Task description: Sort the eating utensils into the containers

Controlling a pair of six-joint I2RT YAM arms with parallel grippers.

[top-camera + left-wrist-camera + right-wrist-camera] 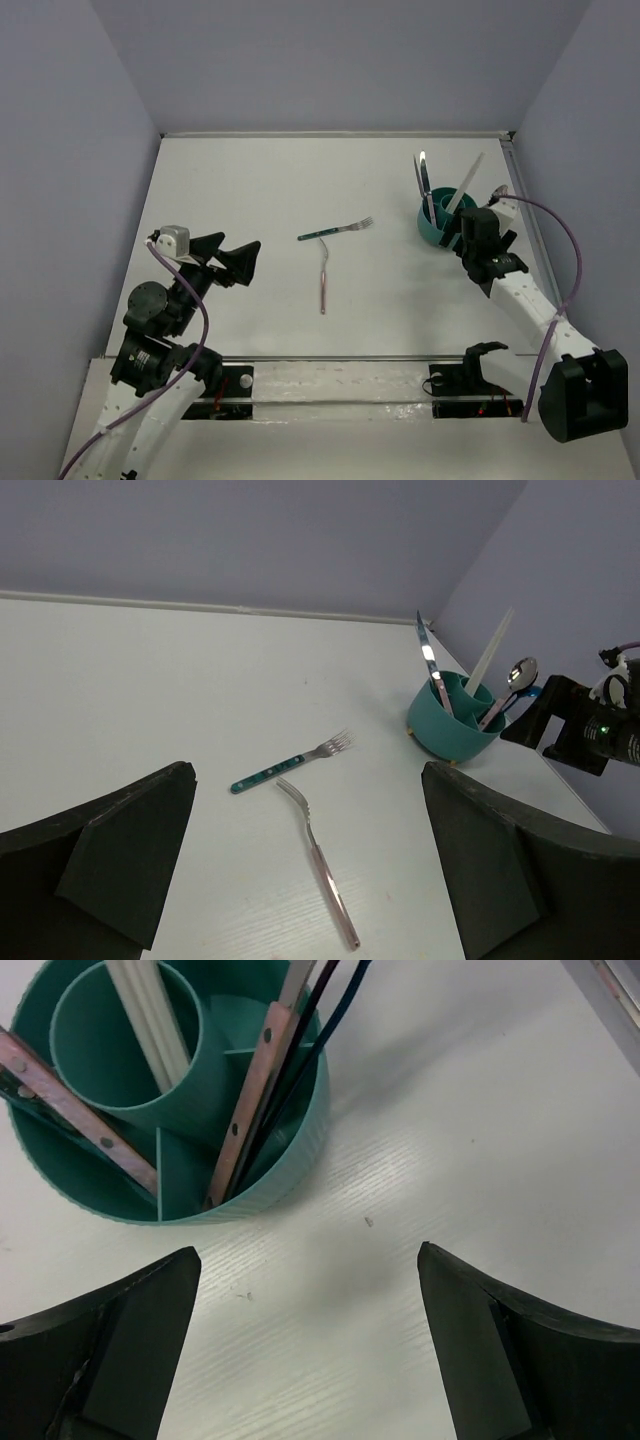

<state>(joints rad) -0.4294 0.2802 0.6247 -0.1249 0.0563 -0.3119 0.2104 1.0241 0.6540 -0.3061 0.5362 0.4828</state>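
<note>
Done, as I judge it: teal cup [429, 230], right of the top view, holds a knife [422, 172], a white stick [470, 180], a spoon [522, 672] and a pink-handled piece [250, 1090], split between compartments.

Left to do: teal-handled fork [335, 230] and pink-handled fork [323, 275], close together mid-counter [230, 180].

My left jaws: wide open, empty, lower left, well apart from the forks.

My right jaws: wide open, empty, just beside the cup.

Obstacles: the upright handles crowd the cup's mouth.
</note>
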